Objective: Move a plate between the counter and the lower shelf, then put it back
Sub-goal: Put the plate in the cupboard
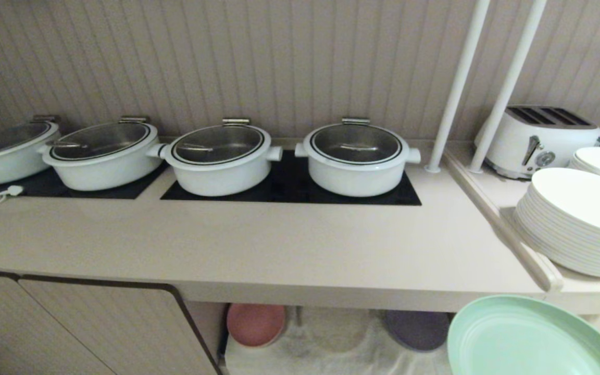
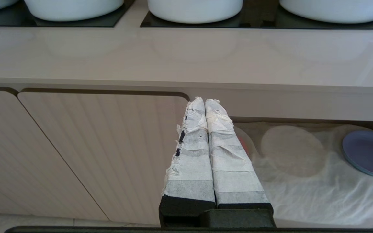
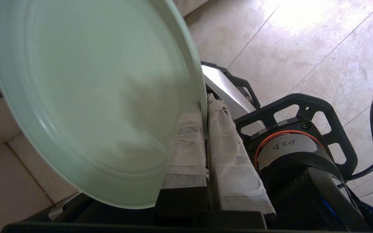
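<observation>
Plate: mint-green, round, seemingly matte.

Soft, dim light flattens the head view, while sun glare whitens the floor tiles at one o'clock.

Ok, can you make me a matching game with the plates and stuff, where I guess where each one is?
Things:
1. mint-green plate
2. pink plate
3. stacked white plates
4. white toaster

Places:
A. behind the white plates, on the side ledge
B. pinched by its rim in the right claw
C. on the white cloth of the lower shelf
D. piled near the front of the side ledge

Pairs: 1-B, 2-C, 3-D, 4-A
</observation>
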Controlling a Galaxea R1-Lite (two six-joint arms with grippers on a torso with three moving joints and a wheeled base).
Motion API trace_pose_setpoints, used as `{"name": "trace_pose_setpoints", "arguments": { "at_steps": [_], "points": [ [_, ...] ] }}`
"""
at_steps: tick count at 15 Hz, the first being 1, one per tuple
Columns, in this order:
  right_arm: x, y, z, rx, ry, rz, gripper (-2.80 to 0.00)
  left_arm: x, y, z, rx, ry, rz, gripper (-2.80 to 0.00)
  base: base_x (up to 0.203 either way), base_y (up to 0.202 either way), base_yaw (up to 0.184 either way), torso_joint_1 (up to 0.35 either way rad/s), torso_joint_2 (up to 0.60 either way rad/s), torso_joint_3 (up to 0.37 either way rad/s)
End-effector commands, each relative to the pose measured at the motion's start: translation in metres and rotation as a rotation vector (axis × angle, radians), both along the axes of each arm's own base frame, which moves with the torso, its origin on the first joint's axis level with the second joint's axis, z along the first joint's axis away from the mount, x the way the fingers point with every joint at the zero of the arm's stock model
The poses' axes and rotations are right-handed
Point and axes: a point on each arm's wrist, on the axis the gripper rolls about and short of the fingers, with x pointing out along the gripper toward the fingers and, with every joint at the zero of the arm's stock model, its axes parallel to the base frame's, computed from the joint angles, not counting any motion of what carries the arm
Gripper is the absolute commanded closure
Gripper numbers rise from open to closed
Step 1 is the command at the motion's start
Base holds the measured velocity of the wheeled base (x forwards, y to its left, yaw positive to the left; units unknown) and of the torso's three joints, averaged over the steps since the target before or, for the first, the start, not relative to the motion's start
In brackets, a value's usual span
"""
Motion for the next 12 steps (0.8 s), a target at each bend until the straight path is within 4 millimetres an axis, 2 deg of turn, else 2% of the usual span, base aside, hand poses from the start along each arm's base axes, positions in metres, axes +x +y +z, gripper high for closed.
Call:
{"name": "trace_pose_setpoints", "arguments": {
  "at_steps": [1, 12],
  "points": [
    [-0.0001, -0.0001, -0.0006, 0.0, 0.009, -0.005, 0.0, 0.0, 0.0, 0.0, -0.001, 0.0, 0.001, 0.0, 0.0, 0.0, 0.0, 0.0, 0.0, 0.0],
    [-0.0012, 0.0004, -0.0015, 0.066, 0.019, -0.056, 0.0, 0.0, 0.0, 0.0, 0.0, 0.0, 0.001, 0.0, 0.0, 0.0, 0.0, 0.0, 0.0, 0.0]
  ]
}}
